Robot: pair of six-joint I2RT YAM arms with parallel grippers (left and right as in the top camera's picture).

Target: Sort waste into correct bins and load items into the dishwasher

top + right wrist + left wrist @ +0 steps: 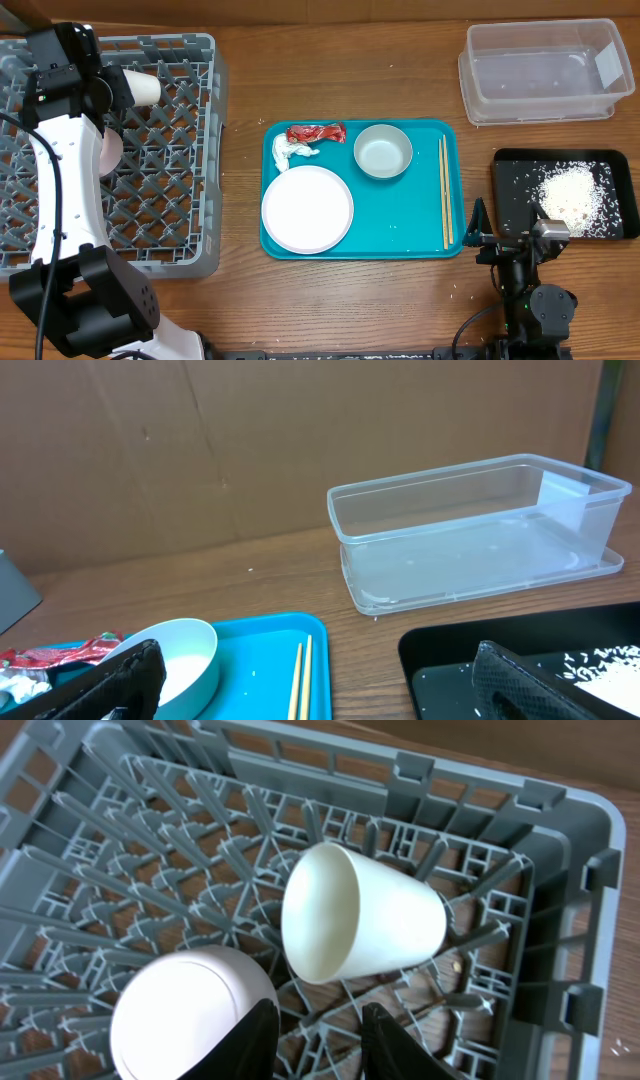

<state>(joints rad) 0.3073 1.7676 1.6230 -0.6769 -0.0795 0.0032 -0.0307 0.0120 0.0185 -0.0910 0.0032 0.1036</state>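
A small white cup [365, 915] lies on its side on the lattice floor of the grey dishwasher rack [160, 190], mouth toward me. Just below it hangs my left gripper [320, 1040], open by a narrow gap with nothing between its fingers. A pale round cup [185, 1020] stands in the rack by the left finger [255, 1040]. On the teal tray [400, 225] lie the red wrapper [316, 132], the white tissue [292, 152], the grey-green bowl [383, 151] and a white plate [307, 209]. My right gripper [320, 695] is wide open and empty beside the tray. The clear bin [545, 70] stands at the far right.
Two chopsticks [444, 190] lie along the teal tray's right side. A black tray [520, 170] with a heap of white grains [570, 195] sits at the right, under the right gripper's far finger. The left arm [65, 75] hangs over the rack's back left corner.
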